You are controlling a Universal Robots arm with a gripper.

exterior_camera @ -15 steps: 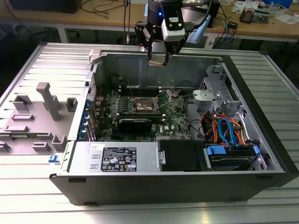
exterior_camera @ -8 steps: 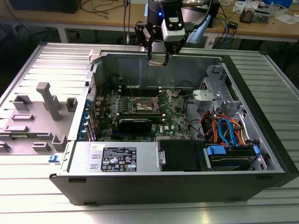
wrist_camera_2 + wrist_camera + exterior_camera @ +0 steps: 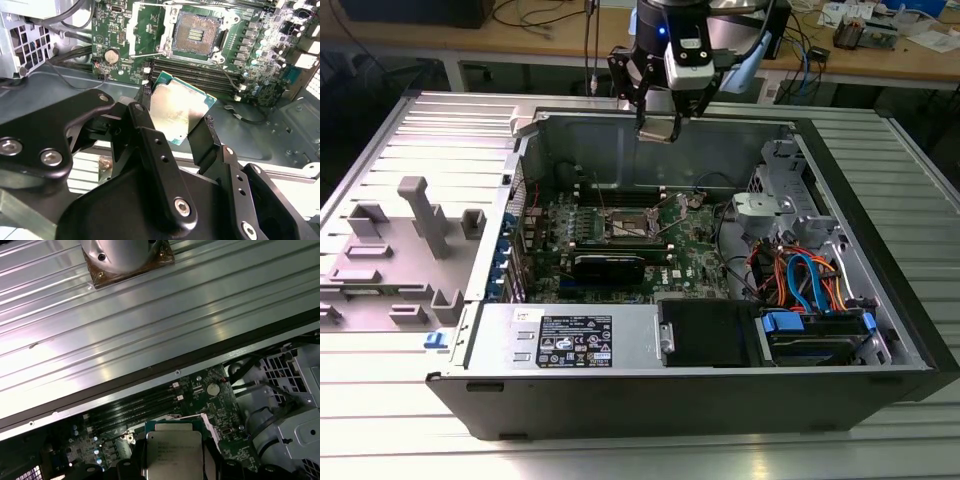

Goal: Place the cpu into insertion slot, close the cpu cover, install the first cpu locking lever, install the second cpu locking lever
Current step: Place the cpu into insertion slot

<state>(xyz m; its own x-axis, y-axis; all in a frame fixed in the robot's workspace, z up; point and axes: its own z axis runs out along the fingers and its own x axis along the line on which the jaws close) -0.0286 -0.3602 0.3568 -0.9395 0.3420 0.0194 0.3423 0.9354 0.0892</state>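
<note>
Gripper (image 3: 658, 124) clamped on cpu (image 3: 658, 133), hovering at the 12 o'clock rim of the open computer case (image 3: 720, 385) in the exterior view. Insertion slot (image 3: 633, 222) uncovered, at 6 o'clock from the chip. Memory slots (image 3: 200, 74) just beside it. Cable bundle (image 3: 800, 280) at 4 o'clock.

Bright, even light fills the exterior view: the ribbed metal counter (image 3: 380, 420) glares near-white at the exterior view's lower left, while the open computer case (image 3: 620, 345) is shaded inside. In the first wrist view the counter blooms white toward one edge. In the second wrist view the cpu (image 3: 175, 112) carries a warm sheen.
</note>
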